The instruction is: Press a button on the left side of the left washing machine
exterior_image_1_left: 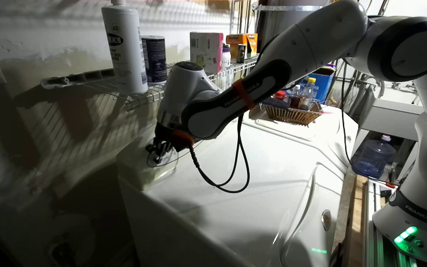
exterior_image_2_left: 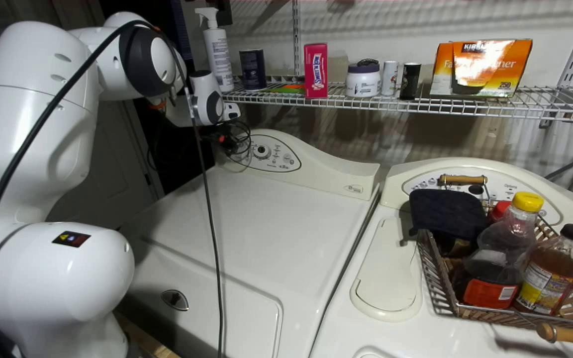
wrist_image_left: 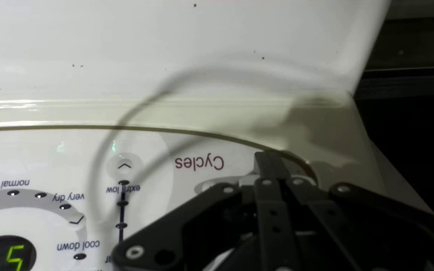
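Observation:
The left washing machine [exterior_image_2_left: 266, 214] is glossy white and shows in both exterior views [exterior_image_1_left: 243, 159]. Its oval control panel [exterior_image_2_left: 279, 160] sits at the raised back and fills much of the wrist view [wrist_image_left: 145, 150], where the print is upside down. The wrist view shows a "Cycles" label, a round arrow button [wrist_image_left: 124, 165] and a lit green display [wrist_image_left: 9, 256]. My gripper [wrist_image_left: 271, 165] is shut and empty, its fingertips over the panel's end beside "Cycles". They partly hide an oval button area [wrist_image_left: 209, 184]. I cannot tell whether they touch it. The gripper also shows in an exterior view [exterior_image_1_left: 158, 150].
A wire shelf [exterior_image_2_left: 336, 102] with bottles and boxes runs above the panel. A second white appliance [exterior_image_2_left: 336, 318] stands alongside, bearing a basket [exterior_image_2_left: 440, 278] of bottles. A black cable [exterior_image_1_left: 248, 174] hangs from the arm over the machine top.

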